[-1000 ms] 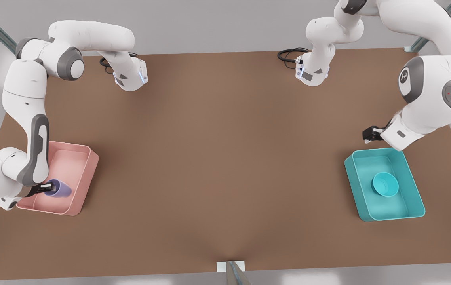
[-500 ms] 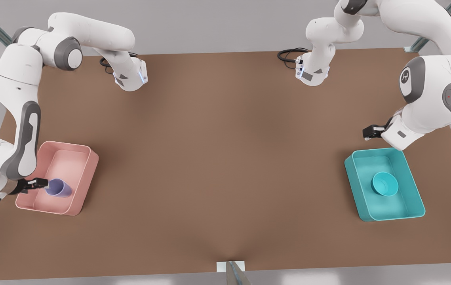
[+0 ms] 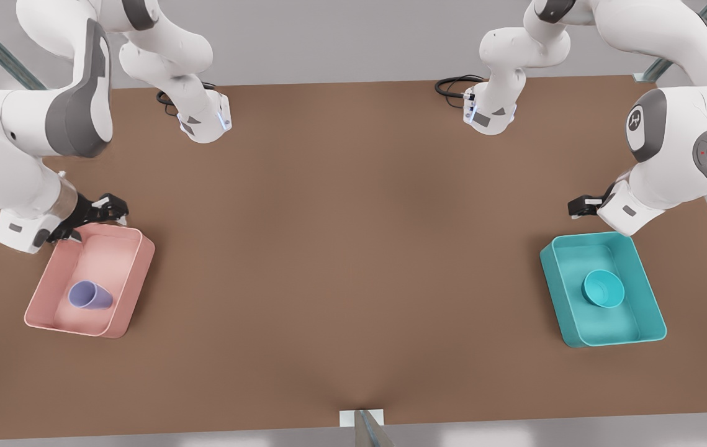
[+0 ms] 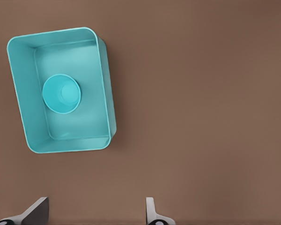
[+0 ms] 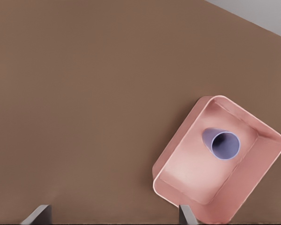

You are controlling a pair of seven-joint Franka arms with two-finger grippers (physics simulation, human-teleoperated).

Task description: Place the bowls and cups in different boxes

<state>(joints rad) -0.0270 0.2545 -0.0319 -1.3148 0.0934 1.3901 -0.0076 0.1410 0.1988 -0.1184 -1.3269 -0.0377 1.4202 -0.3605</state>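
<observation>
Right gripper (image 3: 100, 211): jaws spread apart, nothing held. It has been lifted off the cup (image 3: 89, 295) and pulled back to hang over the far corner of the pink box (image 3: 136, 267); half a second ago it was at the cup's rim inside that box, a second ago clamped on it. In the right wrist view both fingertips (image 5: 37, 213) are seen wide apart, with the pink box and cup below. The cup is left inside the pink box, in its near half, looking roughly upright with the mouth up and clear of the gripper.

Left gripper (image 3: 580, 207): jaws released, empty, parked just beyond the far edge of the teal box (image 3: 654, 310); no movement across the three front frames, so this arm is waiting. The bowl (image 3: 603, 288) sits on the teal box's floor, roughly central.

Judgement: cup and bowl are now in separate boxes on the table (image 3: 353, 248) and both are released, so the task looks complete; only arm retraction seems left.
</observation>
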